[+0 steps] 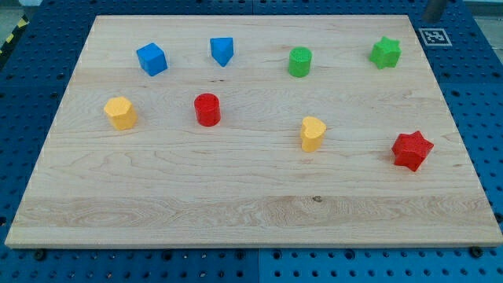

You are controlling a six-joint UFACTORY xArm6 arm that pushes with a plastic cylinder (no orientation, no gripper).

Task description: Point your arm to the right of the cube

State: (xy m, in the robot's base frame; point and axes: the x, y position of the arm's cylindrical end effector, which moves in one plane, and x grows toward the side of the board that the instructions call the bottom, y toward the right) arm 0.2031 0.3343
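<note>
Nearest, along the bottom of the frame: bare wood of the board, big and pale, lying flat on a blue table full of small holes.

Lowest block, at lower right: red star, close to the board's right edge. Up and left of it, near the middle: yellow heart, well apart from the star.

Further left, in the same middle row: red cylinder, standing upright. Left again, near the board's left edge: yellow block, with flat sides, shape hard to tell for sure.

Top row, from left to right: blue cube, then blue wedge, then green cylinder, then green star.

Cube at upper left of the frame, turned a bit so one corner faces down. Up and right of the yellow block, up and left of the red cylinder. Wedge near it on its right, not touching, with bare wood between them.

All eight blocks apart from each other, none touching.

Off the board at upper right: small black-and-white tag on the table. Just above it, at the very top edge: blurry grey thing, cut off, too fuzzy to name.

No sight of my tip anywhere on the board, so no telling where it sits next to the cube. Not holding any block.
</note>
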